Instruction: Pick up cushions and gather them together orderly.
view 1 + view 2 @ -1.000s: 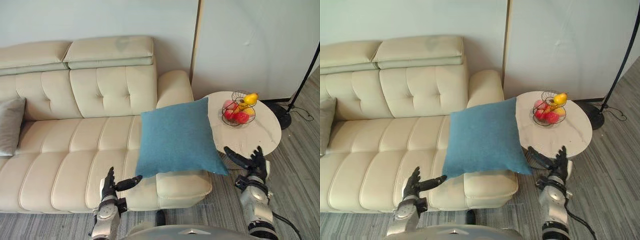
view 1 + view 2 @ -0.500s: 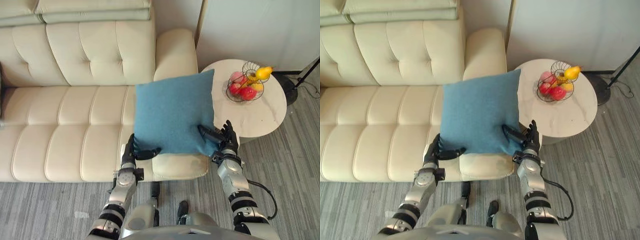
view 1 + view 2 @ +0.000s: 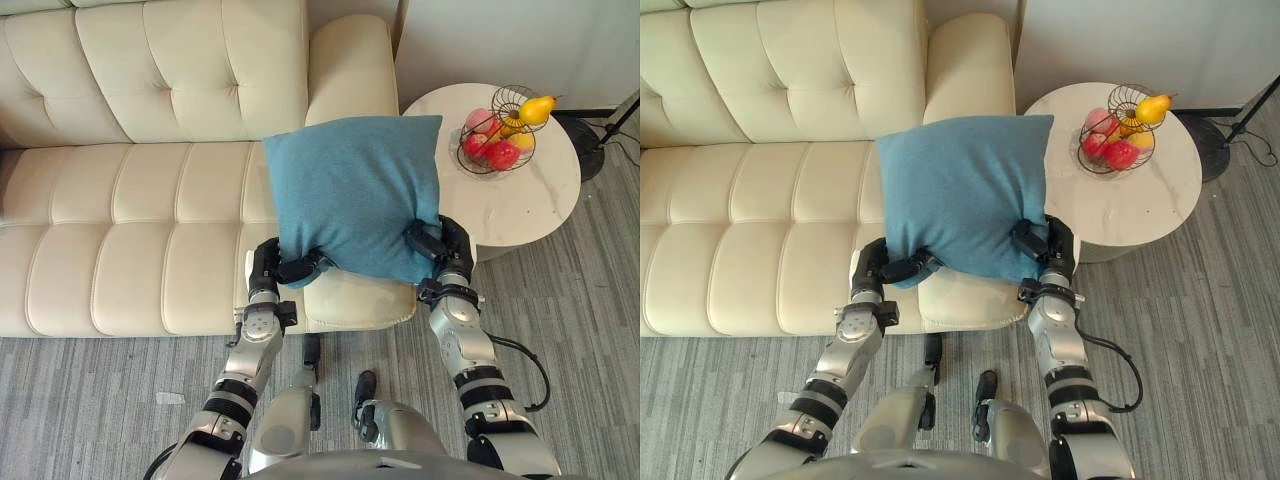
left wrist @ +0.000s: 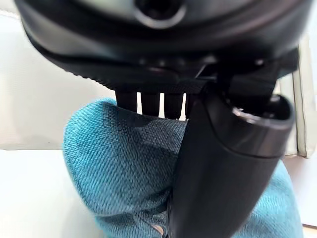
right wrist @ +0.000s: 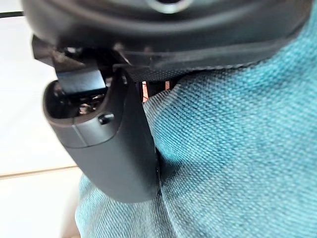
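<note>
At the near corners of the square teal fabric cushion (image 3: pixel 355 195), I had fingers and thumbs clamped on the cloth, left hand (image 3: pixel 277 268) left, right hand (image 3: pixel 442 247) right. It sat over the right end of the cream leather sofa (image 3: pixel 150 215), beside a round pale table (image 3: pixel 525 210).

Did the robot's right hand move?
Yes. The right hand went from in front of the round side table leftward onto a corner of the blue cushion.

Teal square cushion (image 3: pixel 352 190), tilted over the sofa (image 3: pixel 150 200) seat, lower corners in left hand (image 3: pixel 268 268) and right hand (image 3: pixel 447 247)
</note>
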Tool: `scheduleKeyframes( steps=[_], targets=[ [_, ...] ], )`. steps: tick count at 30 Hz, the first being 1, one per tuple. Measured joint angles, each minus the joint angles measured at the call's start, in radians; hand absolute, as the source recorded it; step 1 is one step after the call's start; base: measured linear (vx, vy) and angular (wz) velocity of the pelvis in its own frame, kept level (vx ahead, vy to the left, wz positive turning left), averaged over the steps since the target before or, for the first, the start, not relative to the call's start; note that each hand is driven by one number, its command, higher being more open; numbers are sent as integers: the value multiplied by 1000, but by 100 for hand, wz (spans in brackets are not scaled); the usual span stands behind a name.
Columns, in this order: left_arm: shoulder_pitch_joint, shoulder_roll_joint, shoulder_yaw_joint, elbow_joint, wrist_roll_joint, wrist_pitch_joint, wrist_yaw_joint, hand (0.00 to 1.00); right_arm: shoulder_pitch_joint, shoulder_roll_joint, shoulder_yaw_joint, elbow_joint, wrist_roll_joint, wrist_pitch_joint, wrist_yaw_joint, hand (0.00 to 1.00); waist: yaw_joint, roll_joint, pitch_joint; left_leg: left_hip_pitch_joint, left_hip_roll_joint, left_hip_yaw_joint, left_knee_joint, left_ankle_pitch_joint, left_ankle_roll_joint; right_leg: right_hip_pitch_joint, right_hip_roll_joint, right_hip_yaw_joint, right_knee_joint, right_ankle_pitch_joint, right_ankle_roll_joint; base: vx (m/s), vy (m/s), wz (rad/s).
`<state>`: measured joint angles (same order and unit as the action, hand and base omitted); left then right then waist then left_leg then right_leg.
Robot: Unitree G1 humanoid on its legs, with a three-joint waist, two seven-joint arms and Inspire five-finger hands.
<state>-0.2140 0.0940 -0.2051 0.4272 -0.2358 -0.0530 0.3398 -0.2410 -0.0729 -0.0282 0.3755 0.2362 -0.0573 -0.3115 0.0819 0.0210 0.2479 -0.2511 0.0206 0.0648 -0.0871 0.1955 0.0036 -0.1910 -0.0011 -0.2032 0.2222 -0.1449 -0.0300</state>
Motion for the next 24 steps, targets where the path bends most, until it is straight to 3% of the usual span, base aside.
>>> scheduleKeyframes(
  steps=[6,12,16,18,19,20,23,24],
  targets=[
    [105,20,-51,-114,-10,0,-68,0,161,-5,0,-91,-11,0,8,0,-8,-10,-6,75,-10,8,0,-6,-8,93,-5,16,-44,2,3,40,-13,-5],
    [246,23,-59,-162,-10,4,-107,0,298,8,6,-163,-90,2,50,0,-12,-49,-36,131,-4,35,0,-7,-9,129,-2,60,-33,4,5,-9,-13,-20],
    [289,21,-66,-191,-10,14,-125,0,366,12,6,-194,-121,2,55,0,-28,-49,-41,148,12,-6,-2,-39,-3,104,13,107,92,-25,31,-110,9,14],
    [299,14,-66,-196,-11,15,-132,0,410,16,6,-232,-138,3,55,0,-41,-52,-45,148,1,-49,-4,-35,3,69,-1,161,242,-90,25,-108,-8,77],
    [329,9,-66,-221,-11,20,-132,0,452,32,7,-268,-144,3,55,0,-43,-57,-64,131,-14,-82,6,-34,3,75,-12,222,284,-110,50,-76,-24,92],
    [343,7,-64,-236,-12,20,-132,0,465,38,10,-286,-151,3,55,0,-40,-57,-73,113,-17,-98,13,-34,2,76,-4,249,271,-118,58,-96,-92,92],
    [389,-3,-58,-300,-21,20,-131,0,499,35,25,-363,-158,4,55,0,-16,-41,-93,47,-16,-146,39,-15,-22,120,15,246,135,-145,18,-119,-132,71],
    [410,-18,-57,-320,-30,20,-131,0,504,22,29,-381,-158,4,54,0,-6,-13,-102,16,-2,-185,68,2,-38,129,39,204,110,-129,6,-146,-154,86]
  ],
)
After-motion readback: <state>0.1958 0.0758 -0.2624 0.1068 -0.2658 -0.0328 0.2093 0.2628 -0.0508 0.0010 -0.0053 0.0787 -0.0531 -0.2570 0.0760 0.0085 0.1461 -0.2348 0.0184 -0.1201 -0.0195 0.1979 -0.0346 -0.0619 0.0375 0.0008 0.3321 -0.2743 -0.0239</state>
